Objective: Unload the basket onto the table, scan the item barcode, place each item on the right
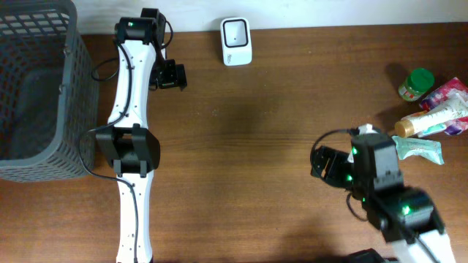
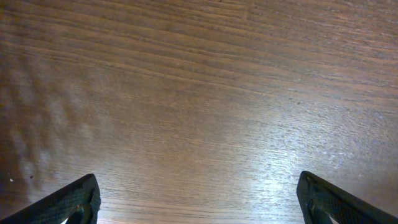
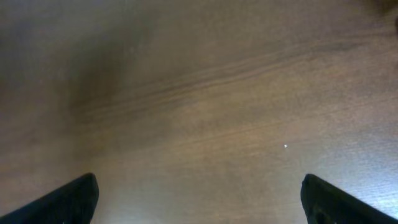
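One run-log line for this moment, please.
left tool: open, empty | right tool: open, empty | scanner: far edge, untouched | items: heaped right, none picked | basket: left

Your right wrist view shows the right pincer spread wide: one dark fingertip sits in the lower left corner and the other in the lower right, with only the worktop showing between them. Beyond the pincer, the brown wood grain runs slantwise, rising toward the right. Beyond the pincer's left finger you see a broad, soft shadow darkening the wood. Beyond its right finger, a little inward, a tiny white speck lies on the surface. The picture is somewhat blurred.
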